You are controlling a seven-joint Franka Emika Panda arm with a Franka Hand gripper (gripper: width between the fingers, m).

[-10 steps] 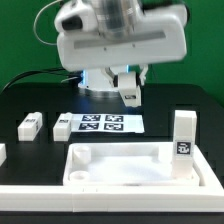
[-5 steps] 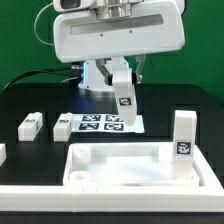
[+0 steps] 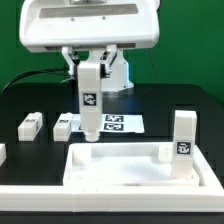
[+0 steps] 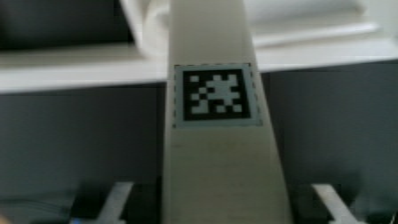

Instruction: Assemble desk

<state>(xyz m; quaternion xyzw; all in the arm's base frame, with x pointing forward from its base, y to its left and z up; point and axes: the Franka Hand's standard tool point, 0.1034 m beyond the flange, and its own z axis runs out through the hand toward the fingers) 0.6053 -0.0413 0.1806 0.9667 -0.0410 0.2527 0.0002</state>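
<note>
**A:** Exterior view first. Where is the desk?

**B:** The tabletop (image 3: 125, 165) lies flat on the black counter (image 3: 195, 105), rim up, close to the camera. One standing leg (image 3: 182, 138) is upright at its corner on the exterior view's right, tag facing out.

**A:** Other legs?

**B:** Two loose legs (image 3: 30, 124) (image 3: 62, 126) lie on the counter at the exterior view's left, just beside the marker board (image 3: 118, 123). The held leg (image 3: 89, 105) hangs upright in the air, tag toward the camera.

**A:** Jaws?

**B:** Pinching the held leg at its upper end. Its lower end sits just over the tabletop's far corner on the exterior view's left. Cannot tell if it touches the rim.

**A:** Wrist view.

**B:** The held leg (image 4: 217, 150) fills the middle of the frame, running away from the lens. Its tag (image 4: 215, 93) is sharp enough to see the pattern. The jaws show as grey bars on either side of the post's near end. White blur beyond it, likely the tabletop, too soft to tell.
</note>
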